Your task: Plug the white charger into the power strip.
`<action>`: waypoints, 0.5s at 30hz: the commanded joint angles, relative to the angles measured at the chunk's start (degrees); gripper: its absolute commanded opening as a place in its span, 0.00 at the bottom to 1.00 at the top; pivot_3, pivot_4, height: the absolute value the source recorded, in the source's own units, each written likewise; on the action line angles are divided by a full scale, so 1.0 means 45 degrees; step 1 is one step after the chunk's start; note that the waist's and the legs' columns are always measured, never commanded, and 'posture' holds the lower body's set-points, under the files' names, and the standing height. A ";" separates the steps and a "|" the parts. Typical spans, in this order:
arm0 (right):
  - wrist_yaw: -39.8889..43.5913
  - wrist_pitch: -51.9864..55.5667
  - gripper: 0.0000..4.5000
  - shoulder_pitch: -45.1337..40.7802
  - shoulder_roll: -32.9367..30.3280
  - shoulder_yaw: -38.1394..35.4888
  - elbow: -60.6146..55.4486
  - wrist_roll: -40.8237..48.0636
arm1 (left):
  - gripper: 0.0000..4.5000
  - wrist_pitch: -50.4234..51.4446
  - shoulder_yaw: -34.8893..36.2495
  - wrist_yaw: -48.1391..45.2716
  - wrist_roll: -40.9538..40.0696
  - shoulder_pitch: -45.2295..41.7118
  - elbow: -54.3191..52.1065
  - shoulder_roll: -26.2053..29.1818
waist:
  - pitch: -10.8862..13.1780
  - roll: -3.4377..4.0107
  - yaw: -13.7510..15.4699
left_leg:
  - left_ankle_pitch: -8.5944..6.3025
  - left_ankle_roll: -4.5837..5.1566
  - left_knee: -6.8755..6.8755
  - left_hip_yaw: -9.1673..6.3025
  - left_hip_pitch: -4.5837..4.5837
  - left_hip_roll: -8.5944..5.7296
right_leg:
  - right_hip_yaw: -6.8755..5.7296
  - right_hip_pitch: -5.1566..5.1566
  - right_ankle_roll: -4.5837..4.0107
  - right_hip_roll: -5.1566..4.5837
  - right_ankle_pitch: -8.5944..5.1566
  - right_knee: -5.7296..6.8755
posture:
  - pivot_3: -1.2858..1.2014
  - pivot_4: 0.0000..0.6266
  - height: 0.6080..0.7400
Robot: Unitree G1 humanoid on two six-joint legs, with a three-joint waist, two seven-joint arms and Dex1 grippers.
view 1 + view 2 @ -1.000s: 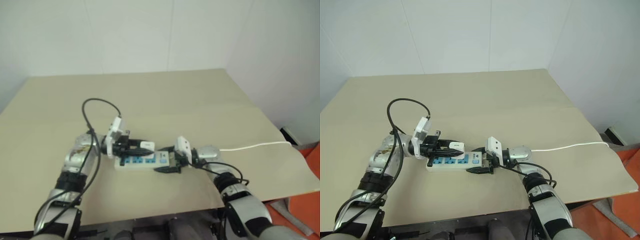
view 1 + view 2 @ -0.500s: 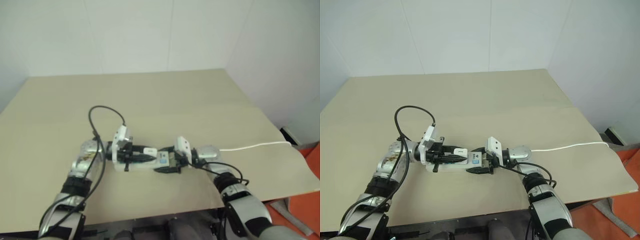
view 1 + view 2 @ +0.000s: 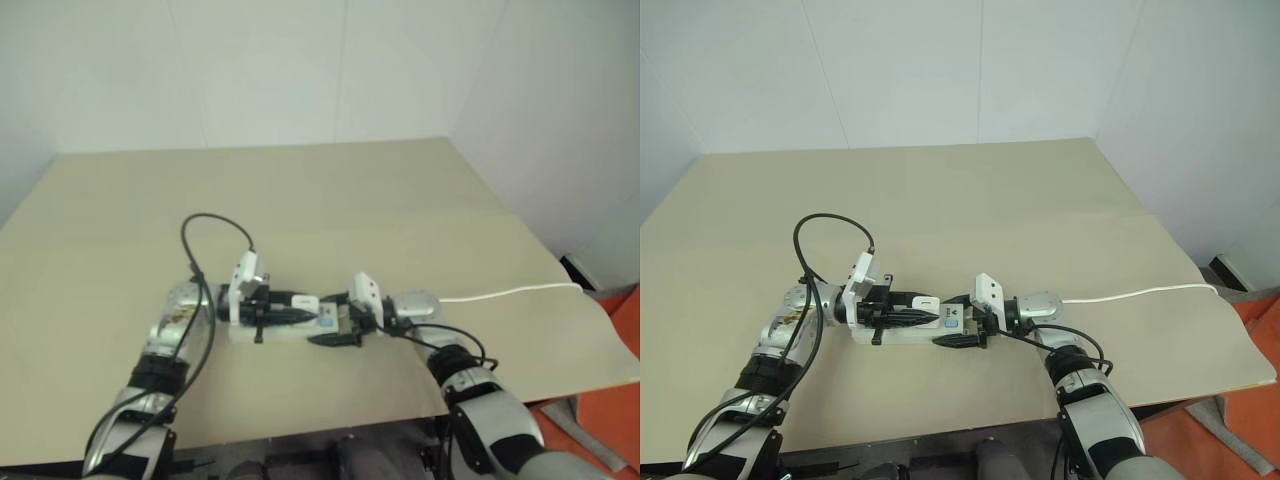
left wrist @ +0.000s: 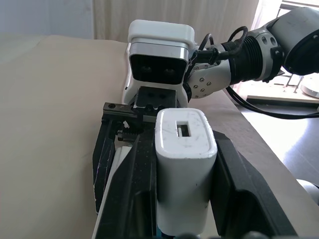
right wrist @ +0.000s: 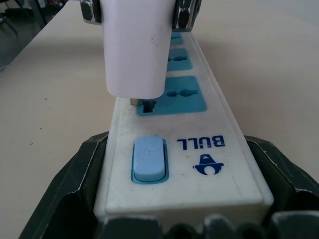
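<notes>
The white charger [image 4: 184,164] sits between the black fingers of my left gripper [image 3: 929,309], which is shut on it and points level toward the right arm. The power strip [image 5: 199,164] lies flat on the tan table, its blue sockets in a row. The charger [image 5: 133,50] stands upright over the socket beside the blue switch [image 5: 148,159], and its metal prongs are still outside the slots. My right gripper [image 3: 337,320] is shut on the switch end of the strip, one finger on each side.
The strip's thin white cord [image 3: 1140,293] runs right across the table [image 3: 1020,200] toward its right edge. A black cable loop [image 3: 830,228] arches above my left forearm. White walls stand behind the table.
My left gripper has carried the charger to the right and down a short way, over the socket by the switch. The right gripper has stayed still.
</notes>
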 commanded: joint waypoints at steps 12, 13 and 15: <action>0.0362 0.0495 0.77 0.0223 0.0186 0.0322 -0.0095 -0.0061 | 0.22 -0.0737 0.0148 -0.0066 0.0056 -0.0478 0.0550 0.0115 | 0.0000 0.0000 0.0004 | -0.0001 0.0002 -0.0003 -0.0001 0.0004 -0.0001 | -0.0002 0.0022 0.0002 0.0000 -0.0001 -0.0009 | 0.52 0.24 1.00; 0.0370 0.0506 0.77 0.0216 0.0188 0.0322 -0.0089 -0.0060 | 0.22 -0.0745 0.0146 -0.0083 0.0057 -0.0472 0.0563 0.0122 | 0.0000 0.0000 0.0003 | -0.0001 0.0002 -0.0003 -0.0001 0.0007 0.0000 | -0.0003 0.0024 0.0002 0.0000 -0.0001 -0.0010 | 0.52 0.24 1.00; 0.0360 0.0497 0.77 0.0204 0.0194 0.0319 -0.0072 -0.0069 | 0.22 -0.0770 0.0150 -0.0075 0.0068 -0.0457 0.0568 0.0121 | 0.0000 0.0000 0.0003 | -0.0002 0.0002 -0.0003 -0.0001 0.0008 0.0000 | -0.0002 0.0027 0.0002 0.0000 -0.0001 -0.0012 | 0.52 0.24 1.00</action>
